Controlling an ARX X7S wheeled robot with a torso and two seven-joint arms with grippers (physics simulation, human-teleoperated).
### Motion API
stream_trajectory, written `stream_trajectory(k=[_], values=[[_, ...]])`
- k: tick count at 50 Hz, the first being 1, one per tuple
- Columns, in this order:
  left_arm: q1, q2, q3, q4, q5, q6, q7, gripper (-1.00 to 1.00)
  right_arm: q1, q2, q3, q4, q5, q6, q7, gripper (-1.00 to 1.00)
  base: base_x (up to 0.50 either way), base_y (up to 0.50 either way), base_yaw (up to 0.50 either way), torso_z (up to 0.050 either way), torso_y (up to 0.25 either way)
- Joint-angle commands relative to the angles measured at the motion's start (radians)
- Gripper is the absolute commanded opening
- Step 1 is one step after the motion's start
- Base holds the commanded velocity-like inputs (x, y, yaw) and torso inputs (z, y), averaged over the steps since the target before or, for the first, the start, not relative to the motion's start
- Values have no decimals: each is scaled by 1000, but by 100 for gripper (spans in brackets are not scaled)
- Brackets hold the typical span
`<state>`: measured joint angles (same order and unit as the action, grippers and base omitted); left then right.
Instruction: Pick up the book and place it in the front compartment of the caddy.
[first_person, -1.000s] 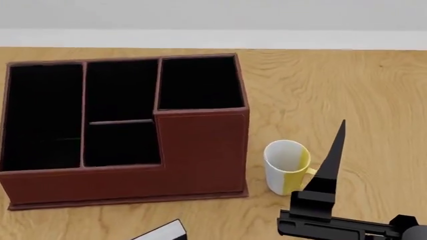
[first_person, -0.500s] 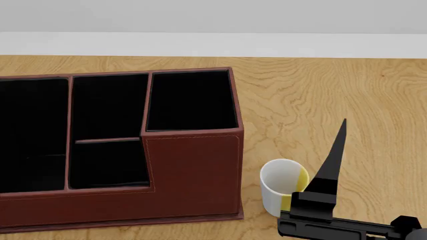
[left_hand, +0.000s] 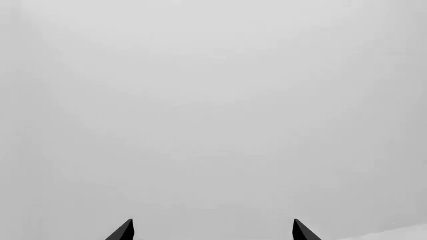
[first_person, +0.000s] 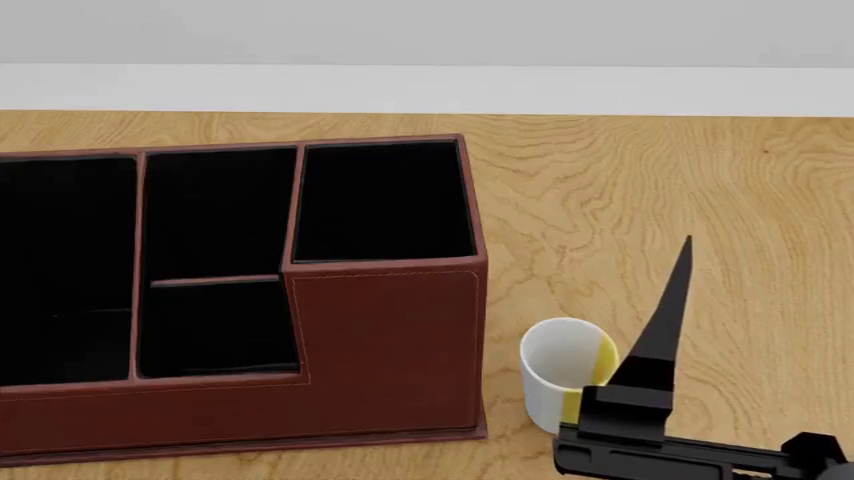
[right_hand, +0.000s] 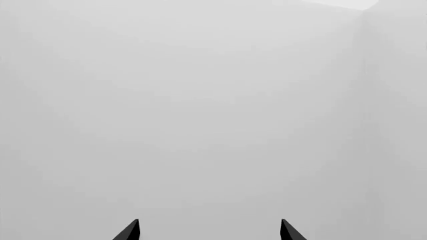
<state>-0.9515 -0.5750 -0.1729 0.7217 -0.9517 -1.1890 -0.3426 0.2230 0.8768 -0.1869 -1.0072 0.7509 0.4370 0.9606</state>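
Book nowhere to be seen in any of the three views. Head view first: caddy (first_person: 387, 350) filling the 9 o'clock half of the wooden table (first_person: 667, 190), dark red with pale stitching, black-lined cells open upward, its far left cut off by the picture edge. Front compartment (first_person: 220, 325) sitting behind the lowered red wall, toward 8 o'clock, with the tall square cell at roughly 1 o'clock of it. Just beside the caddy's right wall, at 5 o'clock, a white mug (first_person: 567, 368) with a yellow side, standing upright and apart from the box. Overlapping the mug's right edge, one pointed black finger of the right gripper (first_person: 663, 330) rising toward 12 o'clock from a black body at the bottom edge; only that finger showing here. Left wrist view next: two black fingertips (left_hand: 125, 231) of the left gripper (left_hand: 212, 231) poking in, spread wide apart, holding nothing, against plain pale grey. Right wrist view last: same picture, two dark fingertips (right_hand: 130, 231) well apart, nothing between them, pale grey blank beyond.
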Motion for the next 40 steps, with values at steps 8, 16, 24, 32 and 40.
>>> stream_trajectory(k=[8,16,24,32,40], values=[[-426,-144,237,-347,-255,-221,453,100,-32,23,15,4,0,-45,3,100,0,0,0,0,0],[-601,-203,477,-443,-221,-302,698,100,-32,30,12,2,1,-48,9,100,0,0,0,0,0],[-819,-217,784,-536,-119,-339,966,100,-36,36,11,4,0,-53,16,100,0,0,0,0,0],[-851,-219,902,-532,-120,-336,1063,100,-24,37,1,4,3,-48,24,100,0,0,0,0,0],[-788,-194,891,-533,-205,-346,1021,100,-34,49,9,0,6,-58,34,100,0,0,0,0,0]])
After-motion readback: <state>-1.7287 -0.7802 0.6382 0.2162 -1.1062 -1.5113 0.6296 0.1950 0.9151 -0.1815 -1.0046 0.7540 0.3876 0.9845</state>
